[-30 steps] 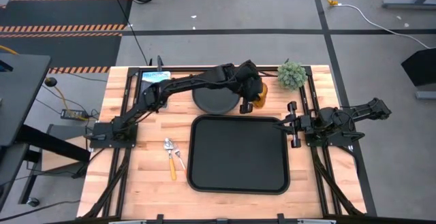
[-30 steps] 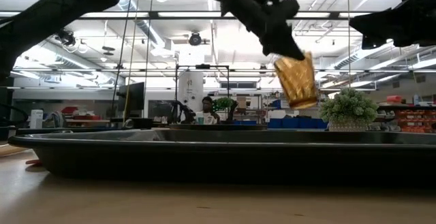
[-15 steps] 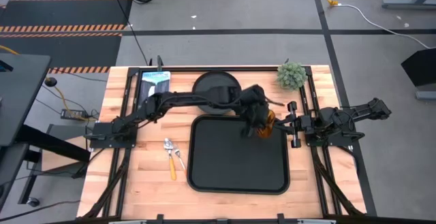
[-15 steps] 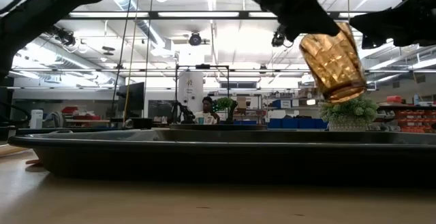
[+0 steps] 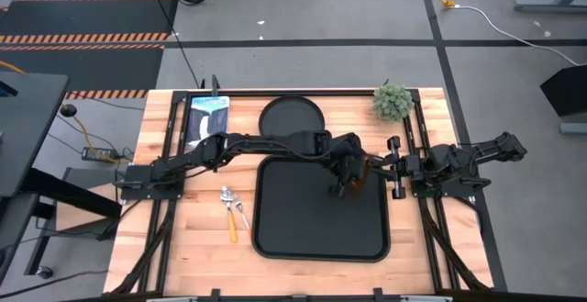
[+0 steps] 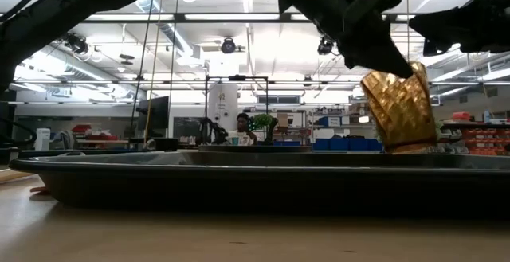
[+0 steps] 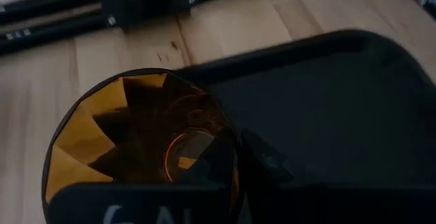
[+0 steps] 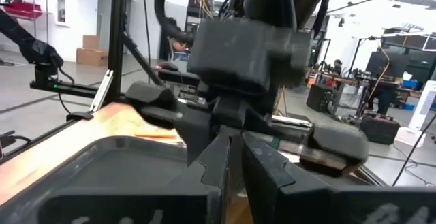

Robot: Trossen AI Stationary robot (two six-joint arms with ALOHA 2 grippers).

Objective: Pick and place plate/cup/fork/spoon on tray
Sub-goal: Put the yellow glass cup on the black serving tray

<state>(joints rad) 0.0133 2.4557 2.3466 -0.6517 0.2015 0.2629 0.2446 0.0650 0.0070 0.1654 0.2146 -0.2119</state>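
My left gripper (image 5: 351, 172) is shut on the amber cup (image 6: 401, 109) over the far right part of the black tray (image 5: 321, 238). The cup is tilted in the low view, and the tray's rim hides its foot. It also shows in the left wrist view (image 7: 116, 129), mouth toward the camera. The round black plate (image 5: 292, 118) lies flat on the table beyond the tray. The fork and spoon (image 5: 234, 213) lie side by side on the table left of the tray. My right gripper (image 5: 395, 169) is shut and empty at the tray's right edge. My left gripper holds the cup by its rim wall (image 7: 234, 157), one finger inside the cup and one outside. The fingers slant down from above, from the table's left. The cup hangs tilted below them. I cannot tell whether its foot touches the tray.
A small green potted plant (image 5: 393, 102) stands at the far right corner, close behind the cup. A blue-and-white flat item (image 5: 209, 111) lies at the far left. The tray's middle and near part (image 5: 312, 219) hold nothing.
My left gripper has carried the cup from beside the plate toward the table's near edge, in over the tray's far right part, and down. The cup has stayed tilted in the hold and now sits low behind the tray's rim.
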